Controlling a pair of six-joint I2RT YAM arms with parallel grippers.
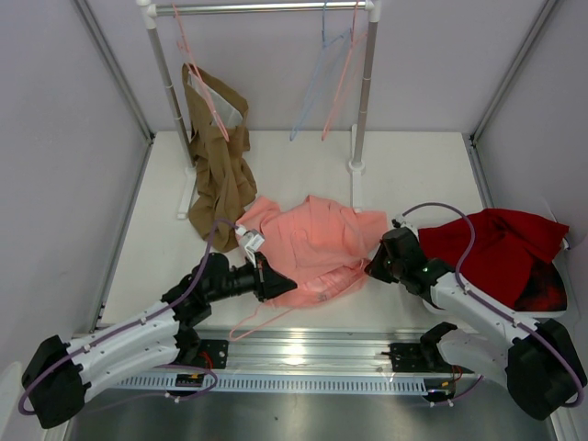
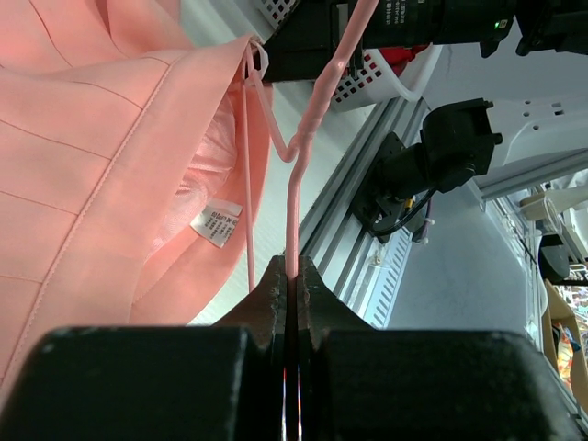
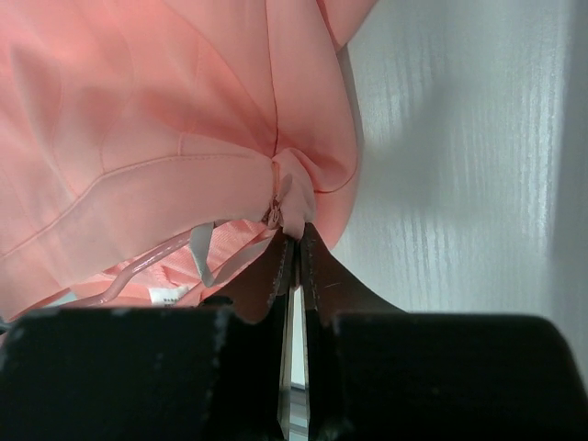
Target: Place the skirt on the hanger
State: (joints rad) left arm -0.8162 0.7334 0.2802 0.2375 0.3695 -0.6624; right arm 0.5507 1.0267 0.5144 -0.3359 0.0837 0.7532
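Observation:
The salmon-pink skirt [image 1: 312, 241] lies crumpled on the white table between both arms. The pink wire hanger [image 1: 266, 317] runs along the skirt's near edge and partly under the fabric. My left gripper [image 1: 276, 280] is shut on the hanger [image 2: 292, 207]; the wire comes straight out between the fingertips [image 2: 293, 266], beside the skirt [image 2: 92, 138] and its white label [image 2: 217, 224]. My right gripper [image 1: 372, 266] is shut on a bunched fold of the skirt [image 3: 165, 119] at its right edge [image 3: 296, 234]. A stretch of hanger wire [image 3: 138, 271] shows under the fabric there.
A clothes rack [image 1: 360, 129] stands at the back, with a brown garment [image 1: 220, 175] on a pink hanger, a pale blue hanger [image 1: 317, 83] and another pink hanger [image 1: 344, 83]. A dark red cloth [image 1: 505, 248] lies at the right. A metal rail [image 1: 303, 354] runs along the near edge.

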